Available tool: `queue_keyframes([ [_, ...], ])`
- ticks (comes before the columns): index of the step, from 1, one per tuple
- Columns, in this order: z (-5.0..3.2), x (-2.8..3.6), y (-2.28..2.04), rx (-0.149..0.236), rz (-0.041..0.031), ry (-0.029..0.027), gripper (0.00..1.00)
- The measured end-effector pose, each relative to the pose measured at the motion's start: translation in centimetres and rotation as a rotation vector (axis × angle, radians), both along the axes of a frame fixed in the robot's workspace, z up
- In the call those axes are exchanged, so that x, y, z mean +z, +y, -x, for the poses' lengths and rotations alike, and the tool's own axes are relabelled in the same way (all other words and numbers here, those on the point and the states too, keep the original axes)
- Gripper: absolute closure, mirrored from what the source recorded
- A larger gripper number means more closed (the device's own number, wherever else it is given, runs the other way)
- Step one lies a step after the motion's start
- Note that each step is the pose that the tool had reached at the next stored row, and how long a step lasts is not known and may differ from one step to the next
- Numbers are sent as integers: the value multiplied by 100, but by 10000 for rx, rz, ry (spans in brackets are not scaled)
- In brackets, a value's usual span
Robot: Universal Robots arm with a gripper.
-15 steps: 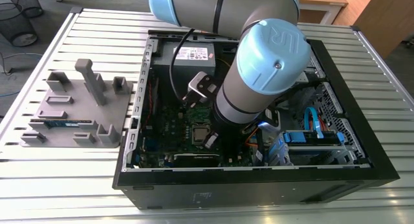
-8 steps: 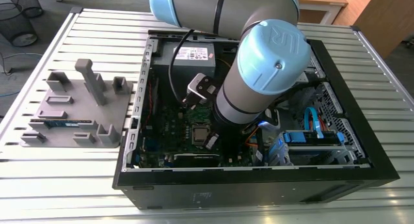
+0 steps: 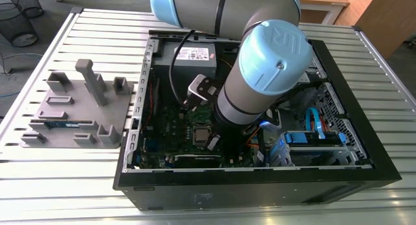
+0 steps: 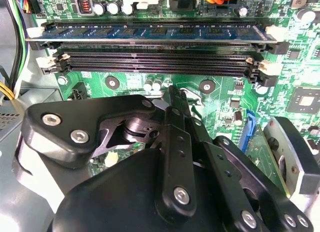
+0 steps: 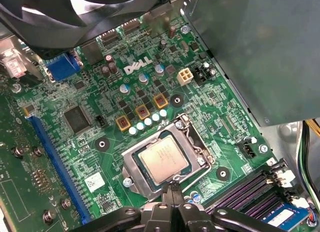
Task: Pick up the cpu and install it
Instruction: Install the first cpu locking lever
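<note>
Nearest the lens in both wrist views: the gripper [image 5: 172,189], black linkage folded in, fingers [image 5: 178,199] pressed flat together and clamping nothing. Poised tip-down just beside the near edge of the socket frame [image 5: 131,164], apart from the chip. Probably drawn narrow so as to fit among the crowded parts of the board.

From the exterior view's left: a grey fixture plate [image 3: 71,96] on the slatted table [image 3: 58,186], set just beside the case, likely so that parts wait in known slots within the arm's reach. Toward its near edge, a blue-green memory stick [image 3: 62,122], standing on its long edge.

Next, the open computer case [image 3: 260,186], laid on its side with the panel off, which gives access from above to the green motherboard [image 3: 170,120]. Near the board's middle, the cpu [image 5: 164,162]: silver-grey top up, flat and square inside the metal frame, so seemingly already seated in its socket. Cannot tell whether the frame is latched down over it. Just past the socket in the first wrist view, purple memory slots [image 5: 247,189].

Farther toward the exterior view's right: the arm [image 3: 273,54], blue joint cap uppermost, reaching steeply down into the case and hiding part of the board. Beyond it, blue cables [image 3: 314,119] looping by the drive bay, well apart from the socket.
</note>
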State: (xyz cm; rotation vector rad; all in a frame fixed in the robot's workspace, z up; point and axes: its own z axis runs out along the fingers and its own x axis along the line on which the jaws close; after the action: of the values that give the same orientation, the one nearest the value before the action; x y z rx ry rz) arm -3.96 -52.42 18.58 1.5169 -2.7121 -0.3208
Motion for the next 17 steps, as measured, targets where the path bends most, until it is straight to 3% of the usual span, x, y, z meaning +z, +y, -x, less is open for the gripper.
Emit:
queue_keyframes([
  [6,-28,-1,1,167,-21,-3,89],
  [17,1,-1,0,175,-26,-3,89],
])
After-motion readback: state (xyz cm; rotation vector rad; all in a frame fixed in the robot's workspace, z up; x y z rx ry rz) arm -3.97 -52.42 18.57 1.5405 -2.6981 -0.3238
